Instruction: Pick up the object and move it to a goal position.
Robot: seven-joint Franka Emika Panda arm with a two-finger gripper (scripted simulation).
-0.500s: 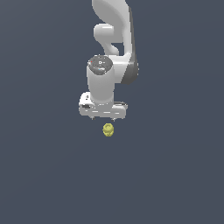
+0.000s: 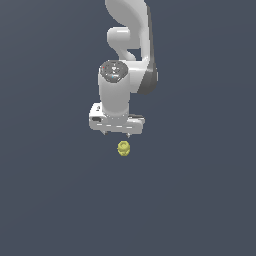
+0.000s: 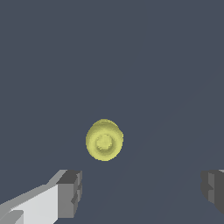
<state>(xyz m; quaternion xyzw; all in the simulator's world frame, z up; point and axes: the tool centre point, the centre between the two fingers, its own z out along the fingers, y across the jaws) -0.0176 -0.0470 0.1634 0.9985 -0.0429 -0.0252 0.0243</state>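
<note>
The object [image 2: 124,148] is a small yellow, roundish, lumpy thing lying on the dark grey floor. In the exterior view it sits just below the white gripper head, slightly toward that view's right of the head's middle. My gripper [image 2: 116,134] hangs above it, apart from it. In the wrist view the object [image 3: 104,140] lies ahead of the gap between the two grey fingertips [image 3: 70,192], which stand wide apart with nothing between them. The gripper [image 3: 142,190] is open and empty.
The white arm [image 2: 127,45] rises behind the gripper toward the top of the exterior view. The floor [image 2: 50,200] is a plain dark grey surface. No goal marker shows.
The gripper head and the object stand in nearly the same place as before; no clear movement shows.
</note>
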